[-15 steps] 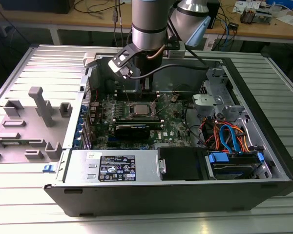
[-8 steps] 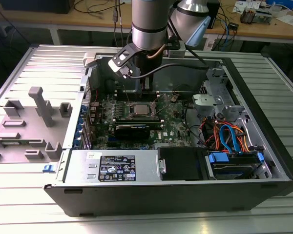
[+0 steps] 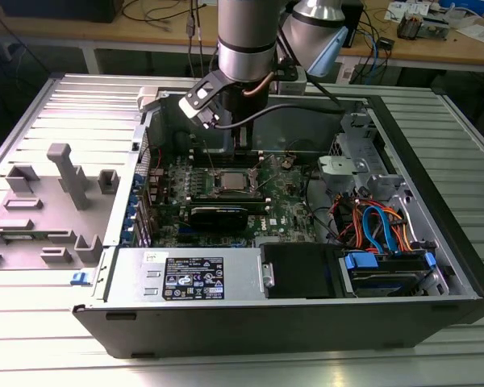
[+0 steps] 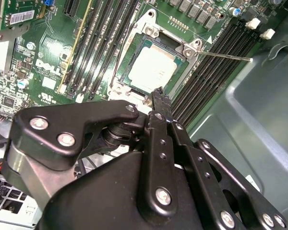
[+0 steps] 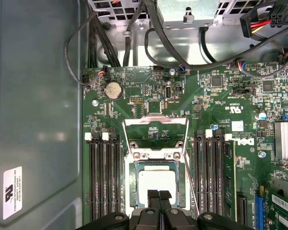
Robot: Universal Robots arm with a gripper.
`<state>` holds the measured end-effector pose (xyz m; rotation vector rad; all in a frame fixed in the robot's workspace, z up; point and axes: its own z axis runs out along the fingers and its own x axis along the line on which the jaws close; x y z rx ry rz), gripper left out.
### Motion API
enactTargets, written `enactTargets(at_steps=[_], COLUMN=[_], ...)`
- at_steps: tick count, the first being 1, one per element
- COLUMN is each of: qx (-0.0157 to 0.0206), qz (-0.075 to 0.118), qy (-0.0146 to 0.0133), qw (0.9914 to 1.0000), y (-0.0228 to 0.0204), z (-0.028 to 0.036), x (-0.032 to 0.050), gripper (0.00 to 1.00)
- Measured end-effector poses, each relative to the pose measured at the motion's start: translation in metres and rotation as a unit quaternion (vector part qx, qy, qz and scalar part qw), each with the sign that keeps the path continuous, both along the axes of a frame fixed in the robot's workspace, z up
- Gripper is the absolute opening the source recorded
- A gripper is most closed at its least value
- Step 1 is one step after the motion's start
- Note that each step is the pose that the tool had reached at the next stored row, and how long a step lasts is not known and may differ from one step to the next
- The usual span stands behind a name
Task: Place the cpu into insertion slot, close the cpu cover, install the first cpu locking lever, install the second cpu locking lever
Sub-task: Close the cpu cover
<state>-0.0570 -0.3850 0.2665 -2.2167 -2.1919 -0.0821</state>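
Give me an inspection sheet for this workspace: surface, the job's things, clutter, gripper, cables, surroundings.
Surface: ribbed metal table carrying an open computer case.
Job's things: the cpu lies in the insertion slot. The cpu cover is swung open, clear of the slot. A thin locking lever sticks out sideways, not latched.
Clutter: grey plastic fixtures on the table at the exterior view's left.
Gripper: the gripper is at the cpu's edge, fingers shut, holding nothing; whether it touches cannot be told.
Cables: blue and orange cables by the drive bay; black cables beyond the board.
Surroundings: wooden bench behind.
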Motion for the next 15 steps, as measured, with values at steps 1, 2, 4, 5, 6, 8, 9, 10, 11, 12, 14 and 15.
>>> enactTargets(at_steps=[1, 2, 4, 5, 6, 8, 9, 10, 11, 12, 14, 15], qx=[0.0, 0.0, 0.0, 0.0, 0.0, 0.0, 0.0, 0.0, 0.0, 0.0, 0.0, 0.0], qz=[0.0, 0.0, 0.0, 0.0, 0.0, 0.0, 0.0, 0.0, 0.0, 0.0, 0.0, 0.0], qy=[0.0, 0.0, 0.0, 0.0, 0.0, 0.0, 0.0, 0.0, 0.0, 0.0, 0.0, 0.0], qw=[1.0, 1.0, 1.0, 1.0, 1.0, 1.0, 1.0, 1.0, 1.0, 1.0, 1.0, 1.0], y=[0.0, 0.0, 0.0, 0.0, 0.0, 0.0, 0.0, 0.0, 0.0, 0.0, 0.0, 0.0], z=[0.0003, 0.0004, 0.0008, 0.0009, 0.0011, 0.0015, 0.0016, 0.0021, 0.0024, 0.0025, 0.0029, 0.003], x=[0.0, 0.0, 0.0, 0.0, 0.0, 0.0, 0.0, 0.0, 0.0, 0.0, 0.0, 0.0], gripper=[0.11, 0.11, 0.11, 0.11, 0.11, 0.11, 0.11, 0.11, 0.11, 0.11, 0.11, 0.11])
